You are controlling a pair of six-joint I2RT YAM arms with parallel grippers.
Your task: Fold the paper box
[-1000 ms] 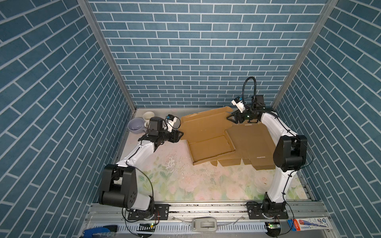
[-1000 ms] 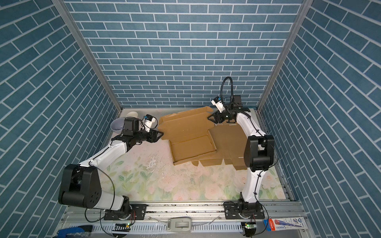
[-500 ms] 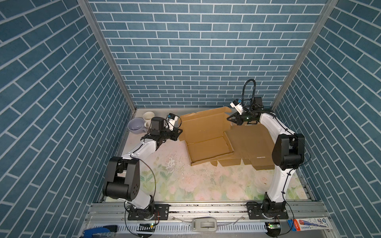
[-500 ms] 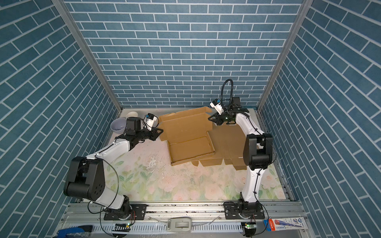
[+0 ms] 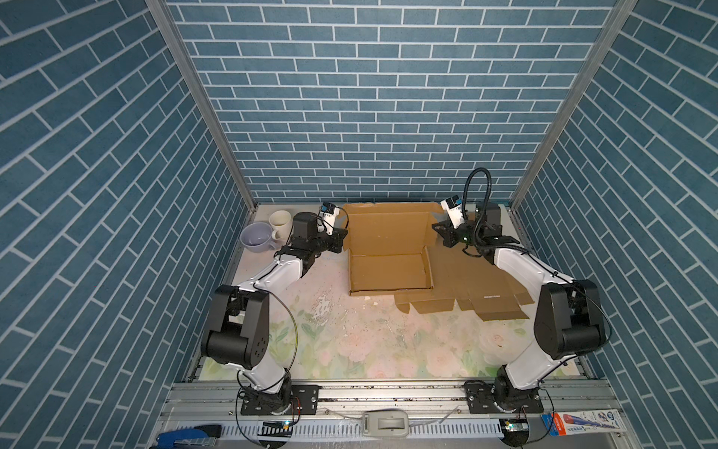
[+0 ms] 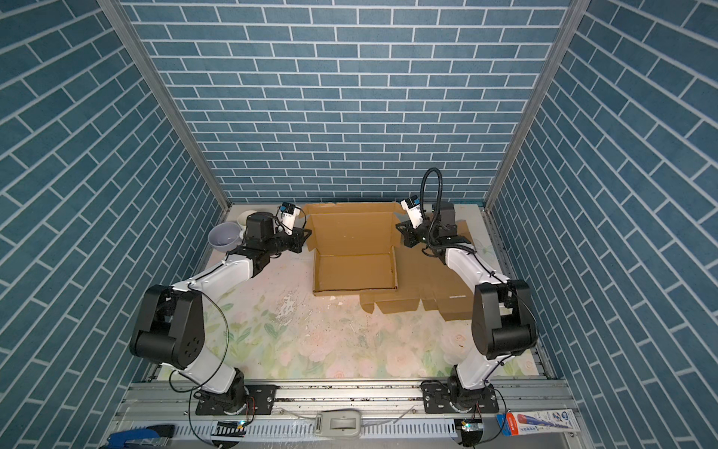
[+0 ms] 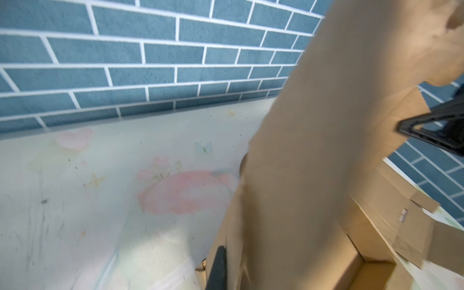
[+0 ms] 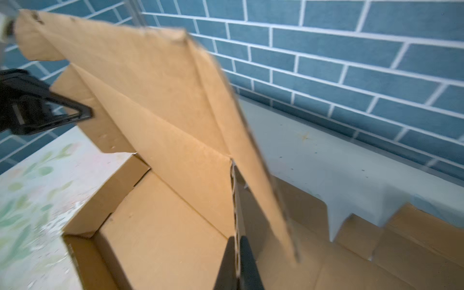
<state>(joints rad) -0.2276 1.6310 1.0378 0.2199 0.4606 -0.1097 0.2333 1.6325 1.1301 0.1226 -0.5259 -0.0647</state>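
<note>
A: Whereabouts of the paper box (image 5: 388, 268)?
B: Far middle of the table (image 5: 349, 342), base walls folded up, lid flap raised toward the back wall. Partly overlapping a flat cardboard sheet (image 5: 474, 287) on the right.
A: Left gripper (image 5: 343, 240)?
B: Pinched shut on the flap's left edge.
A: Right gripper (image 5: 436, 229)?
B: Clamped tight on the flap's right edge. Seen in the right wrist view with fingers (image 8: 247, 263) pressed on the corrugated rim.
A: Anything else?
B: A lilac cup (image 5: 254, 237) and a cream mug (image 5: 280, 222) far left, beside the left arm.
</note>
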